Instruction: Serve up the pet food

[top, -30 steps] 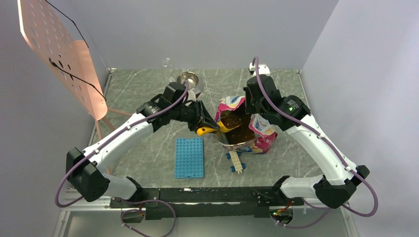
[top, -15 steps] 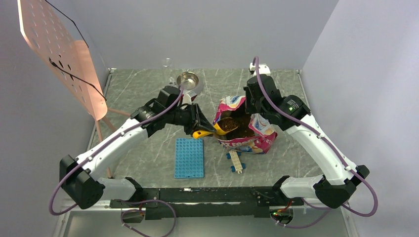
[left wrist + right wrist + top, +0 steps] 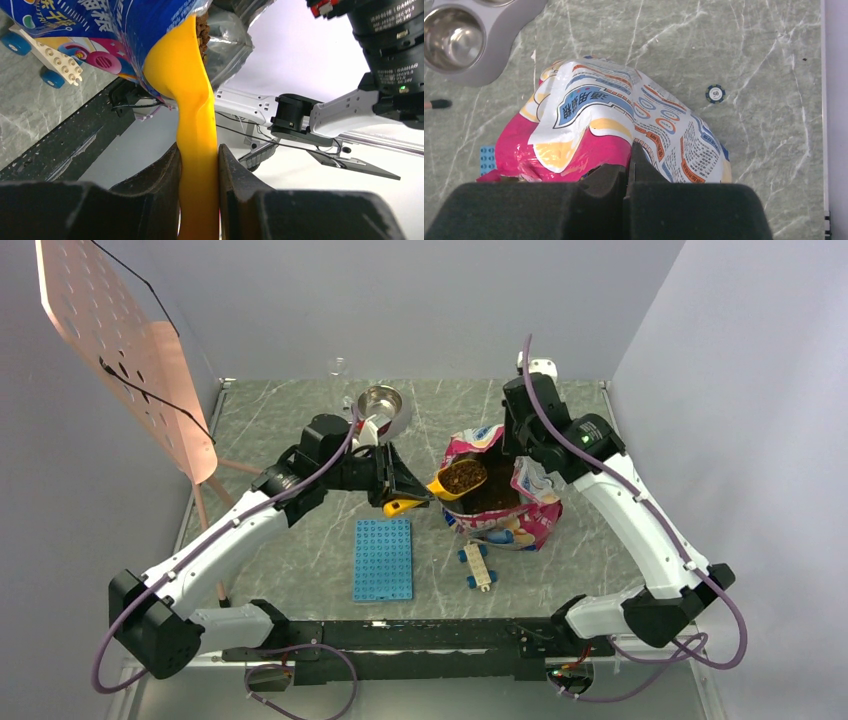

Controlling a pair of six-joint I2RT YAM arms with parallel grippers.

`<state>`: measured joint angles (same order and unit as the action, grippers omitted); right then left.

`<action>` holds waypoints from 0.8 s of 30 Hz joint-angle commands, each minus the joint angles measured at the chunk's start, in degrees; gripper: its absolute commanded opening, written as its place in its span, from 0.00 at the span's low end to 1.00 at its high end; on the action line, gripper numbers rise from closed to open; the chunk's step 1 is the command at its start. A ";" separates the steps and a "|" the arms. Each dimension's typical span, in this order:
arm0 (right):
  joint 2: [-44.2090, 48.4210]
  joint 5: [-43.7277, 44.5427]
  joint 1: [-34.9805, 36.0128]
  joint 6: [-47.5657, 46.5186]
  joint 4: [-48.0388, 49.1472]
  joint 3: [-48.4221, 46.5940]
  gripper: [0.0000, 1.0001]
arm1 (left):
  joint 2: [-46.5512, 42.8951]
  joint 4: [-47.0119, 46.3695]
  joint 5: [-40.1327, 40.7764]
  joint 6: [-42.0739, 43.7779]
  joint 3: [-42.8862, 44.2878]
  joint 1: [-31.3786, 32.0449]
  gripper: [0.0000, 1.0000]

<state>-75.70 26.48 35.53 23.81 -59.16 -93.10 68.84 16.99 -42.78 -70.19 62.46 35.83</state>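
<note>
The pet food [image 3: 462, 477], dark-brown kibble, fills the bowl of a yellow scoop [image 3: 440, 486] held level over the left part of the bag's mouth. My left gripper [image 3: 398, 492] is shut on the scoop's handle [image 3: 198, 150], which sits squeezed between both fingers. The glossy pink, white and blue bag [image 3: 505, 510] stands open on the table with more kibble inside. My right gripper [image 3: 516, 452] is shut on the bag's top edge [image 3: 614, 150] and holds it up. The steel double bowl [image 3: 381, 403] lies behind the left gripper, apart from it.
A blue studded plate [image 3: 382, 560] lies in front of the scoop. A small brick car with blue wheels [image 3: 476, 567] sits in front of the bag. A poker chip [image 3: 715, 93] lies beyond the bag. A pink perforated board [image 3: 120, 350] leans at the far left.
My left gripper has drawn the scoop up and out of the bag, loaded with kibble, and shifted left. My right arm has pulled the bag's edge slightly back.
</note>
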 commanded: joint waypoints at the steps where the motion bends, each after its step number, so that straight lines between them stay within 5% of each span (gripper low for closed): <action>1: 1.93 3.71 -5.72 0.96 2.93 -7.80 0.00 | 0.51 -3.78 0.88 0.13 1.10 -0.84 0.00; 12: 2.54 3.11 -20.88 -4.34 1.69 -15.54 0.00 | 21.88 4.65 1.69 0.93 24.13 4.05 0.00; 18: 3.64 -0.43 -21.29 -6.41 3.63 -15.36 0.00 | 29.34 23.85 4.59 3.82 39.24 4.52 0.00; 24: 7.69 -6.54 -21.33 -5.54 7.34 -7.39 0.00 | 23.53 -1.76 -0.84 -5.27 24.01 4.13 0.00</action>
<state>-76.99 22.63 13.74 19.00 -70.00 -99.83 97.12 28.38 -39.88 -70.43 93.41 40.07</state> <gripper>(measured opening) 0.010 0.307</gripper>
